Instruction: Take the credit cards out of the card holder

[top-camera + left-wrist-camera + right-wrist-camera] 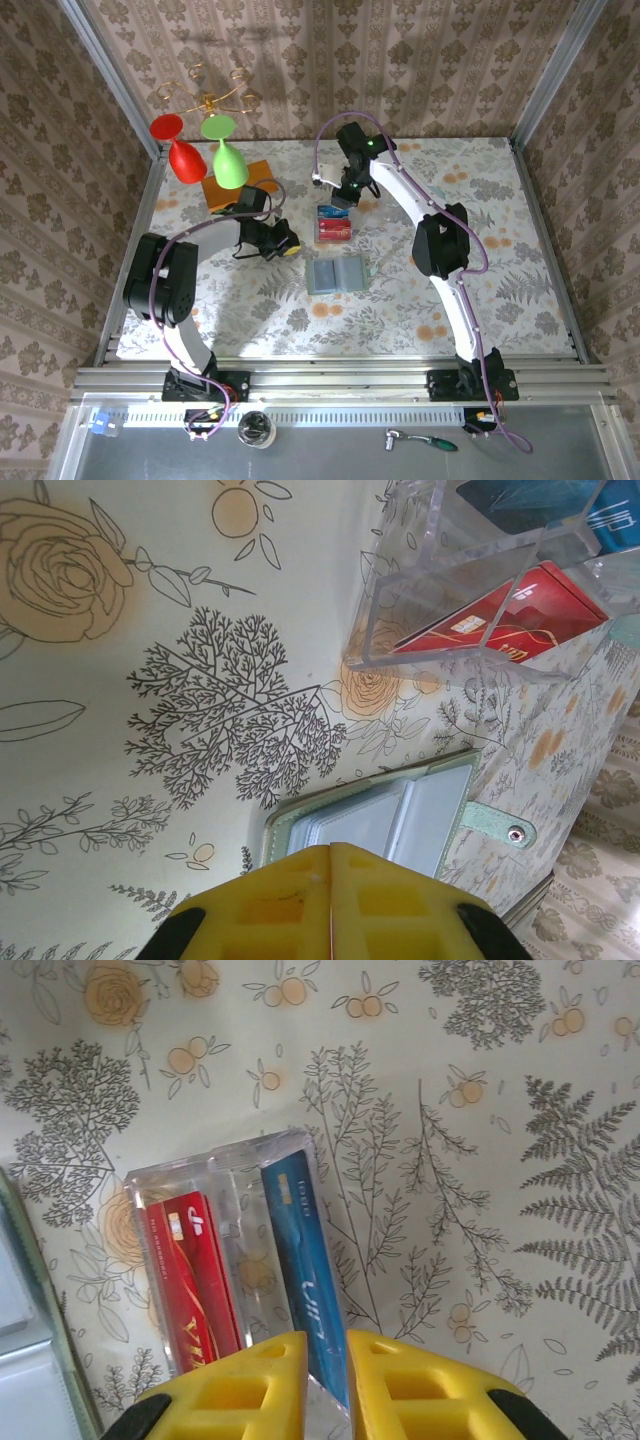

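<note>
Two arms reach in from the near edge of the bench [520, 290]. Closest to their bases, the card holder [337, 275] lies open and flat on the floral cover, pockets facing up and its snap tab sticking out at one side. Just beyond it and to the left hangs the left pincer [287, 245], its yellow fingers pressed together with nothing between them, tips pointing toward the holder's edge. A little farther back sits a clear divided tray [230, 1160], apart from the holder. The red card [200, 1280] lies in one compartment and the blue card [300, 1250] in the next, both out of the holder. The right pincer [327, 1345] hovers over the blue card's end, its fingers parted by a narrow gap; whether they touch the card cannot be told. At the far left a red glass [182, 152] and a green glass [226, 155] hang upside down from a gold rack over a flat orange-brown wooden base
</note>
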Motion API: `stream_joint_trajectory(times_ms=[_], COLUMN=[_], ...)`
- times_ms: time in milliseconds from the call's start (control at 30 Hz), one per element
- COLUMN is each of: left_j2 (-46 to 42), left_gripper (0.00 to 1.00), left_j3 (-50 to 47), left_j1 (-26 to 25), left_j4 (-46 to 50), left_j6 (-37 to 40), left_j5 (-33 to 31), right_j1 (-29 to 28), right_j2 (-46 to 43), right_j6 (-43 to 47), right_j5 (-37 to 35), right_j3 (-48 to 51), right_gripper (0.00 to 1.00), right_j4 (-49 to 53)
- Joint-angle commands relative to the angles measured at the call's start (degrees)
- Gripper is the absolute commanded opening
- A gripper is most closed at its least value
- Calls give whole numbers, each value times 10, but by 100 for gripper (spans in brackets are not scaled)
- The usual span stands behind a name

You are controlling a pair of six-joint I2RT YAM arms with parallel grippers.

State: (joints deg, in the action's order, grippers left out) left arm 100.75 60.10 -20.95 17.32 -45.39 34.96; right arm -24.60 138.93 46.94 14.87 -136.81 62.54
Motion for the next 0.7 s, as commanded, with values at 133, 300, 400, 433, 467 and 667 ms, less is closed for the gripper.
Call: stream_joint_trajectory(times_ms=[133, 300, 400, 433, 467, 667], left_j2=[-1, -3, -4, -4, -5, -6], left_gripper=[9, 9, 9, 10, 9, 9], left_j3=[-6, -10, -13, -13, -13, -18], left_j1=[3, 3, 4, 4, 5, 7], left_j4=[-8, -11, -12, -13, -13, -15], left_j6=[1, 1, 1, 0, 0, 0], left_j5=[9, 10, 10, 10, 10, 11], right_j1=[-11, -24, -30, -31, -32, -37], right_j2=[0, 12, 18, 20, 22, 25], right_j6=[-29, -34, -35, -35, -36, -37], right_j5=[-42, -79, -87, -91, -94, -105], right_j3=[-13, -9, -7, -6, -4, 26], right_gripper=[21, 21, 21, 21, 21, 21], right_j4=[-39, -62, -71, -74, -76, -86])
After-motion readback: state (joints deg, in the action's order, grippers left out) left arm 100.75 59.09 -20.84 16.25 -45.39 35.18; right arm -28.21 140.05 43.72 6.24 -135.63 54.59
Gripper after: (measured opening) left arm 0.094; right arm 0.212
